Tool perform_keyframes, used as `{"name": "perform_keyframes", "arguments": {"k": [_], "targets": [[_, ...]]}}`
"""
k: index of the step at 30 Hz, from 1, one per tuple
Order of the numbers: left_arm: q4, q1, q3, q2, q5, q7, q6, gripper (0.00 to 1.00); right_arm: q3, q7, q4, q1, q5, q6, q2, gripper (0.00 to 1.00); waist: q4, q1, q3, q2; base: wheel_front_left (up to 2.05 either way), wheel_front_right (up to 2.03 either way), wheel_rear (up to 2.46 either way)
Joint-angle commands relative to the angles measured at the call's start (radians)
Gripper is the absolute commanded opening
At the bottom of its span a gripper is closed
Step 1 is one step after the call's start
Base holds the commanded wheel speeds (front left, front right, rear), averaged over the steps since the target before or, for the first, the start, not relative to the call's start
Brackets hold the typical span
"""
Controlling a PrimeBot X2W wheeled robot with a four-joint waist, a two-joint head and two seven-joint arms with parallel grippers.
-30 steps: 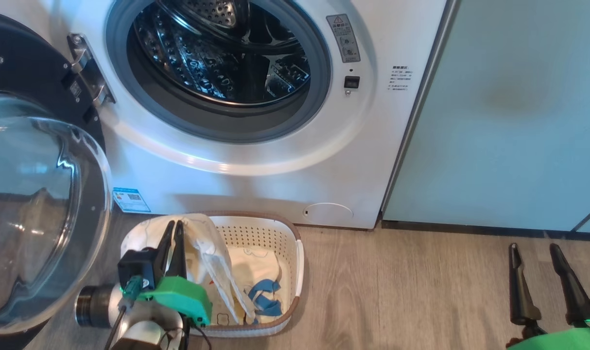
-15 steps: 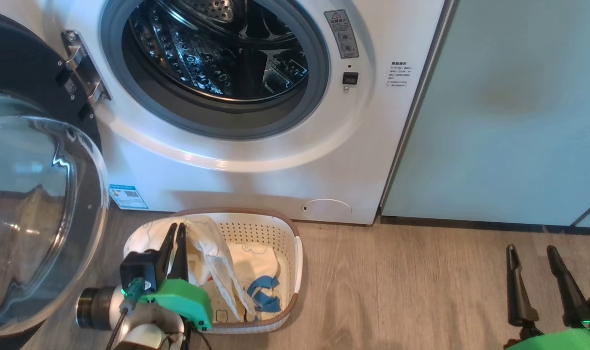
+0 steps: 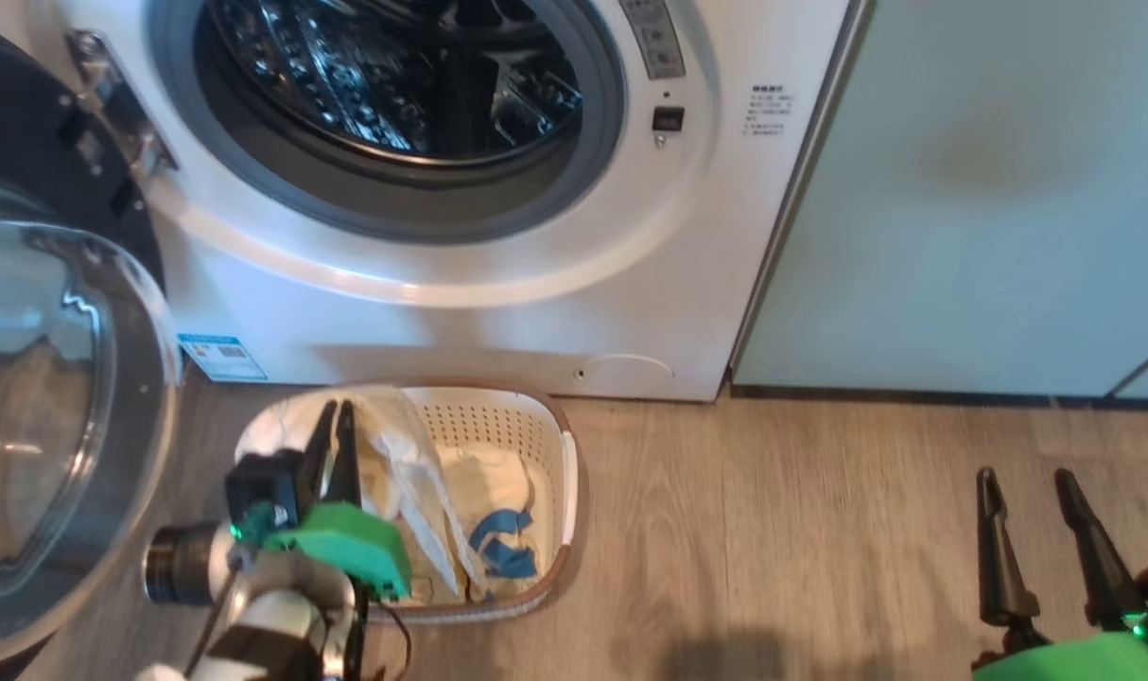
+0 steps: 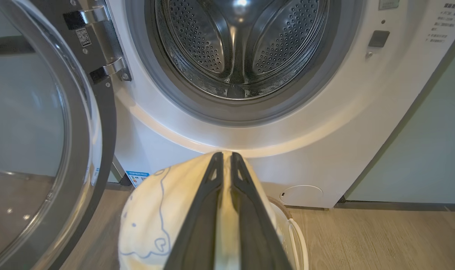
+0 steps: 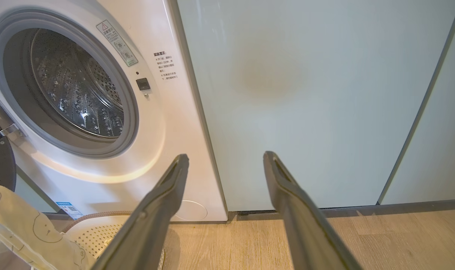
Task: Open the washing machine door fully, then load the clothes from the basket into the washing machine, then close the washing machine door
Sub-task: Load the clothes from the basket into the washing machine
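My left end effector (image 3: 336, 421) was clamped on a cream garment (image 3: 404, 463) above the basket (image 3: 566, 473). The washing machine (image 3: 442, 322) stood ahead, its door (image 3: 63, 426) open at left. My right end effector (image 3: 1023, 478) stood open.

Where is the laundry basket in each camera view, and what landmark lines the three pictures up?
Head view: the basket lower centre-left, on the floor before the washing machine.
Left wrist view: its rim and white handle at the bottom, right of the left claw.
Right wrist view: its perforated wall at bottom left.
Shared landmark: the round cap low on the washing machine's front.
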Motion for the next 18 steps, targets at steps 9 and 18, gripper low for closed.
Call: {"name": "perform_keyframes", "arguments": {"k": [9, 18], "targets": [[0.015, -0.163, 0.086, 0.047, -0.011, -0.009, -0.004, 0.00, 0.026, -0.024, -0.025, -0.098, 0.013, -0.003, -0.012, 1.00, -0.050, 0.0000, 0.119, 0.0000, 0.00, 0.00, 0.00], [0.065, -0.362, 0.123, 0.097, -0.010, 0.016, -0.021, 0.00, 0.027, -0.038, -0.018, -0.168, 0.037, -0.003, -0.012, 1.00, -0.096, 0.0000, 0.279, 0.0000, 0.00, 0.00, 0.00]]}}
